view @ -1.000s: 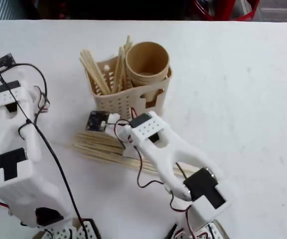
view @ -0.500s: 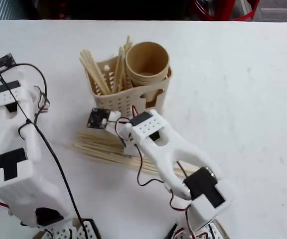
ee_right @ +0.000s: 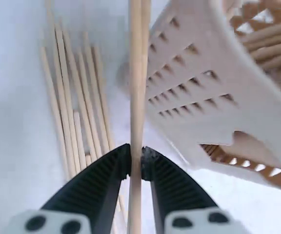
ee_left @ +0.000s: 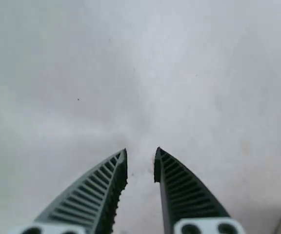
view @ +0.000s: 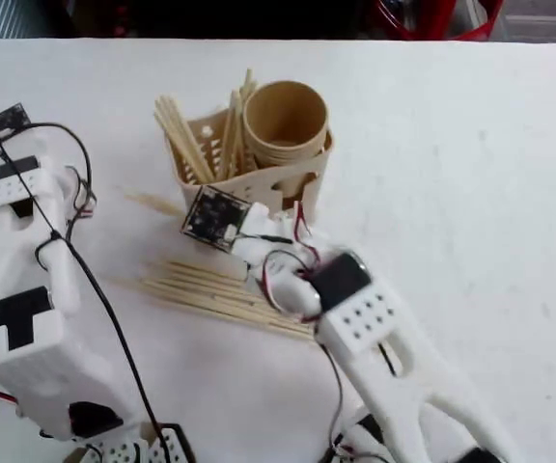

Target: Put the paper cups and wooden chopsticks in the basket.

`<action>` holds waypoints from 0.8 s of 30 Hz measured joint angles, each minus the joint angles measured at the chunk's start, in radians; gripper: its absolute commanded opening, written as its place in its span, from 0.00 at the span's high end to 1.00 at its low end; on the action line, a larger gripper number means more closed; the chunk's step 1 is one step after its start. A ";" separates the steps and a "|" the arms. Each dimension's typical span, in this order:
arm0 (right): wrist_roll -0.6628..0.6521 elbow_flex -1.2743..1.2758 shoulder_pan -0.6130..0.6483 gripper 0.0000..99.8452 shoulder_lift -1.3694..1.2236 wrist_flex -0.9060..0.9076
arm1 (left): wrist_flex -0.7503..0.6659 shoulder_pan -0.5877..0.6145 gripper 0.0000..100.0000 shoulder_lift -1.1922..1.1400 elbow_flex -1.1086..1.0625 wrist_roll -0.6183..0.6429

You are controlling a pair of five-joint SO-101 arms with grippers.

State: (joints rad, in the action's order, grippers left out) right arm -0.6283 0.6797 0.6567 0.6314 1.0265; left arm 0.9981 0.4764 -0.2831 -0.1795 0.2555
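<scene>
Wooden chopsticks (view: 210, 289), pale thin sticks in a loose bundle, are lying on the white surface (view: 471, 154) near the cream perforated plastic basket (view: 244, 188), on its side facing the arms. More sticks are already standing inside the basket beside the stacked brown paper cups (view: 285, 121). The right end effector (ee_right: 135, 155) is pinching a long pale chopstick (ee_right: 136, 73), possibly a pair, between its dark ribbed fingers. The stick is running just beside the basket's outer wall, outside it. The left end effector (ee_left: 140, 153) is hanging over bare surface away from the basket, its fingers slightly parted and gripping nothing.

The main risk is likely coming from the stick's length. Most of it is projecting past the pinch, so as it is being tilted upright its far end could be catching the basket's wall or rim. That could be levering the light basket over, or shoving it away and spilling the cups. The grip is also resting on a thin round stick, which could be twisting or sliding out under any knock. The basket is already looking crowded, so the incoming stick could be jamming against the ones standing there, and a low pass could be scattering the bundle beside the basket
</scene>
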 measured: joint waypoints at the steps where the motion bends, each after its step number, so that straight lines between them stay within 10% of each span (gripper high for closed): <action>1: 0.011 -0.002 0.012 0.98 0.046 0.000 | 0.000 0.000 0.89 0.000 0.000 0.000; 14: 0.310 -0.594 0.068 0.98 -0.071 -0.233 | 0.000 0.000 0.89 0.000 0.000 0.000; 24: 0.465 -0.400 0.055 0.98 -0.120 -0.680 | 0.000 0.000 0.89 0.000 0.000 0.000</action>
State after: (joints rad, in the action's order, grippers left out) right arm -0.1634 0.2793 0.7119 0.5117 0.3468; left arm 0.9981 0.4764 -0.2831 -0.1795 0.2555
